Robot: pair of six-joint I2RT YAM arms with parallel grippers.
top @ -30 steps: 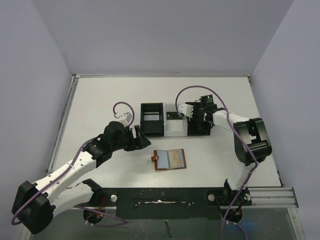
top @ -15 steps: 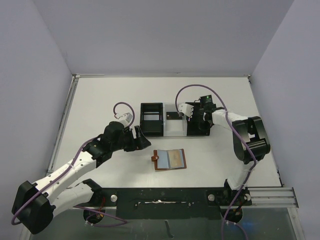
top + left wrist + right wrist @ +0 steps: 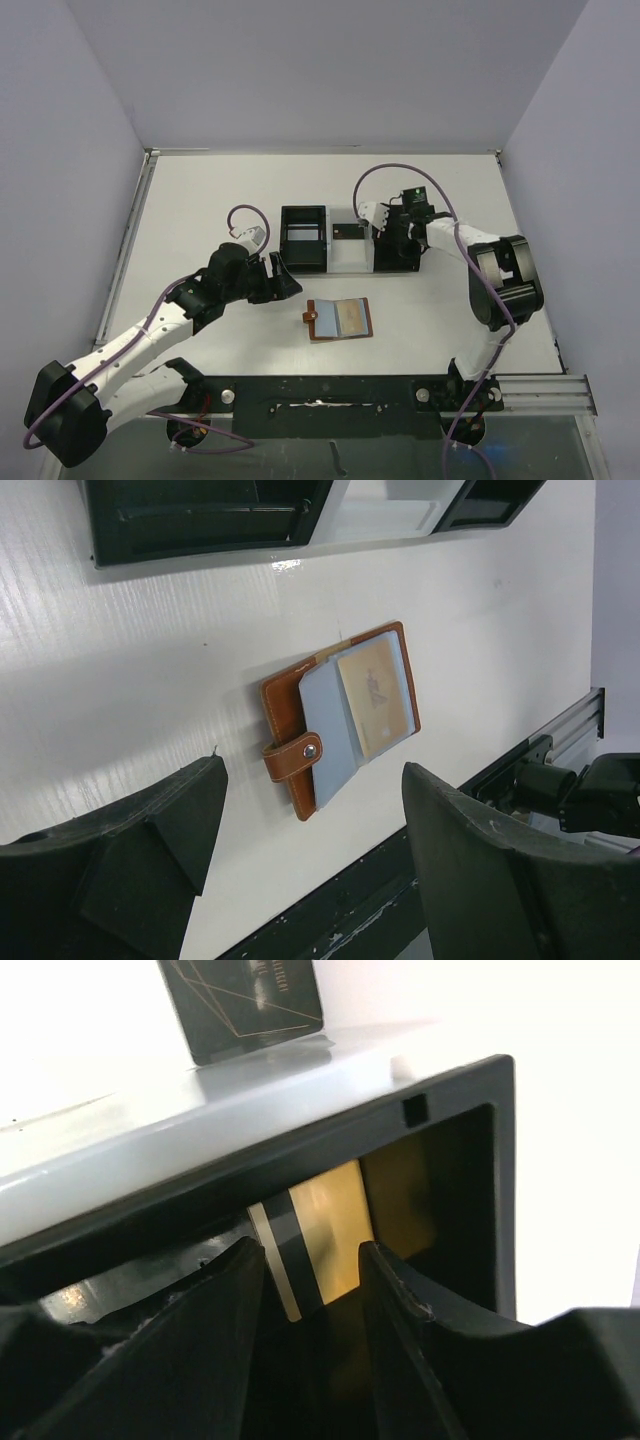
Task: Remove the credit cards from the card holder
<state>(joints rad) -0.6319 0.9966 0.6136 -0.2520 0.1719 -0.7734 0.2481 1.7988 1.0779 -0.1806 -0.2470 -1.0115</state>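
Your half-open, empty right tool [image 3: 310,1275] has just let go of the thin gold-tan card [image 3: 335,1205] in the black-and-white tray [image 3: 440,1090]; left tool [image 3: 288,283] gapes empty.

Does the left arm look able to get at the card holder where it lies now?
Probably yes: the left claw hangs open just beside the card holder, which lies spread open on the table with nothing between them.
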